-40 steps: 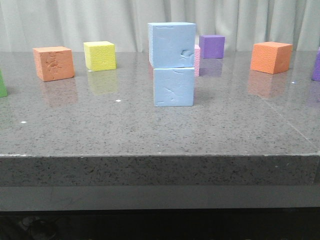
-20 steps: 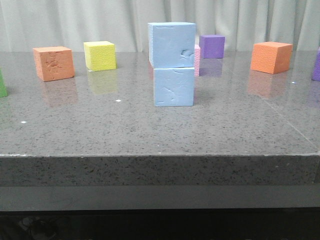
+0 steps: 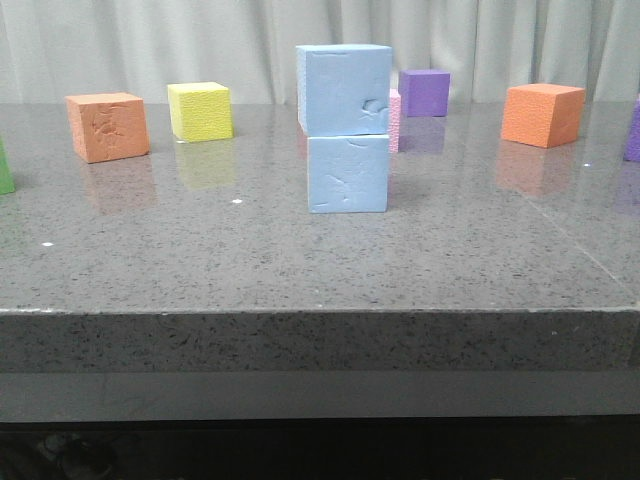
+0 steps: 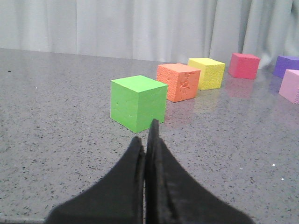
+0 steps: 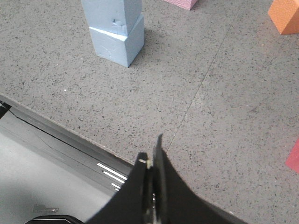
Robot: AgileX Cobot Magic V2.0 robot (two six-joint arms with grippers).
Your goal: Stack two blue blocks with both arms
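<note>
blue blocks [image 3: 346, 130] stacked, mid-table [image 3: 300, 260]

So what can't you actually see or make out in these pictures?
- Pink cube: front view, mostly hidden behind the upper blue block, which sits on the lower blue block.
- Green cube: front view, cut off by the left edge.
- Upper blue block's top: right wrist view, cut off by the picture's edge.
- Both arms: absent from the front view; only the shut left gripper and right gripper show.
</note>
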